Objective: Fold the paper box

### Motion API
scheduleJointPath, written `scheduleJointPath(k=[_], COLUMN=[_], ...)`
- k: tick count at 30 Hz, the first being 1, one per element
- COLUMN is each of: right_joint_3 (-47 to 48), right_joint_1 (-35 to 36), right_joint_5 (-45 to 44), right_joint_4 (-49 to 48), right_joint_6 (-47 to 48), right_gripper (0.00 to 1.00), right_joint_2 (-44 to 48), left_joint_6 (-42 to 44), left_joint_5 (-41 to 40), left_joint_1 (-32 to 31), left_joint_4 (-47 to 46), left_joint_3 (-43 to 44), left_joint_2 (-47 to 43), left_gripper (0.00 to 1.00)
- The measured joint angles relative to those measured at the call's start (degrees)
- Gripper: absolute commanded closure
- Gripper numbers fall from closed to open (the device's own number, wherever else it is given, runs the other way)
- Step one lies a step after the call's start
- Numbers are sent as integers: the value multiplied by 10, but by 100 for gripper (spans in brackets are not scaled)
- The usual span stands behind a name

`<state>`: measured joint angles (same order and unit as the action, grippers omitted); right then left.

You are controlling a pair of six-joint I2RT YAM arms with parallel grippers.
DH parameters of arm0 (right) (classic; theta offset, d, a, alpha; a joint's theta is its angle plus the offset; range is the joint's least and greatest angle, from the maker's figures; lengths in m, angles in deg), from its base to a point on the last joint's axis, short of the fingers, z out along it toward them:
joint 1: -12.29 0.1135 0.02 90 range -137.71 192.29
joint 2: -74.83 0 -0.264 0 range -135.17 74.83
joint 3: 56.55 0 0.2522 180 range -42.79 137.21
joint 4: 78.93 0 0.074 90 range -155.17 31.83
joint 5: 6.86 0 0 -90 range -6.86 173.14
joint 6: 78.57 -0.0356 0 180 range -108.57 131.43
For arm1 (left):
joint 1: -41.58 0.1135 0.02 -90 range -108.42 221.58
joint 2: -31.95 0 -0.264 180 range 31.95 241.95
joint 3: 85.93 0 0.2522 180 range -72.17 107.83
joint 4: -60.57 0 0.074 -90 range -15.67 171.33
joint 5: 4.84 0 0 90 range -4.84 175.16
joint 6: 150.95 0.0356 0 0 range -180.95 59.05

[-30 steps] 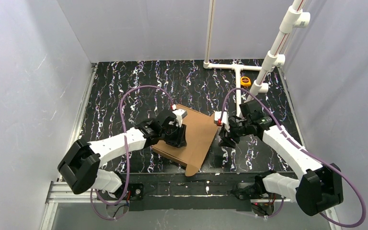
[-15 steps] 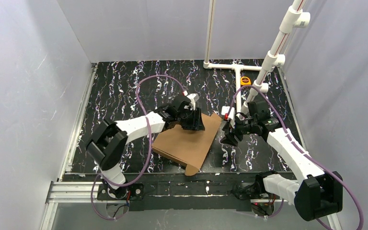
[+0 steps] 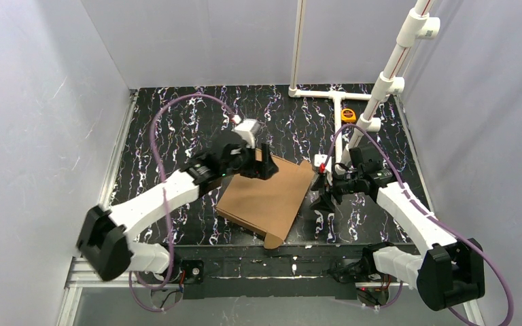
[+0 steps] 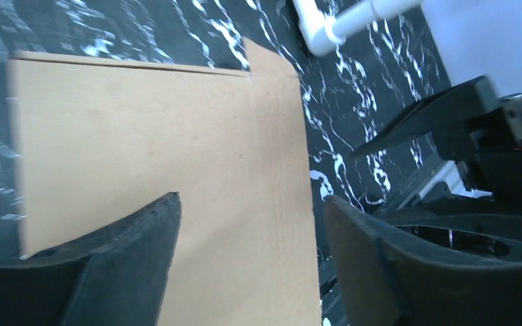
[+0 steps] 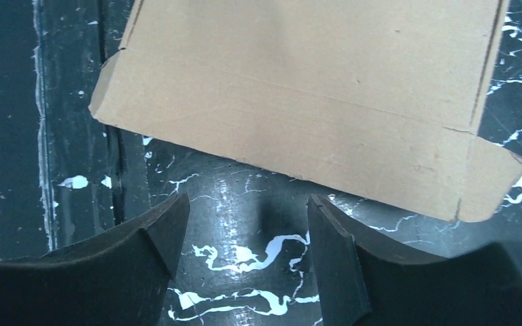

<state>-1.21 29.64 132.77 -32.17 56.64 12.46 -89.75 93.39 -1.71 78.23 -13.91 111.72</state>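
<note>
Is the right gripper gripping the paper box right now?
No, the right gripper stands open above the table, just short of the paper box's edge.

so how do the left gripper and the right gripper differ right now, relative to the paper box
The left gripper hangs over the far corner of the paper box, while the right gripper sits off the box's right edge, above the table. Cardboard shows between the left gripper's fingers; between the right gripper's, only the dark table shows. Both are open, and neither holds the box.
</note>
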Motion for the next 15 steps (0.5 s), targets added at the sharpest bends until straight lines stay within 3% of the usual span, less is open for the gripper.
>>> scheduleJointPath(k=[2,8,11,14,15], right_joint_3=[-5,-50,-68,-75,-76], right_joint_1=[0,0,0,2,3], right_joint_5=[9,64,77,76,75], right_joint_4=[-4,-84,-116,-140,-145], right_joint_6=[-7,-95,-132,-155,-160], right_gripper=[28,30,31,32,37], right_joint_2=[0,-11,-21,-31,-33], left_joint_6=[11,21,28,43,48], left_joint_5=[-30,-51,-21,24,38], left_joint_1=[10,123,184,211,215], left_joint_4=[1,11,13,11,7], left_joint_3=[-26,-176,-232,-247,-247], left_joint_2=[-64,-246,-274,-246,-225], left_gripper=[2,2,2,2,2])
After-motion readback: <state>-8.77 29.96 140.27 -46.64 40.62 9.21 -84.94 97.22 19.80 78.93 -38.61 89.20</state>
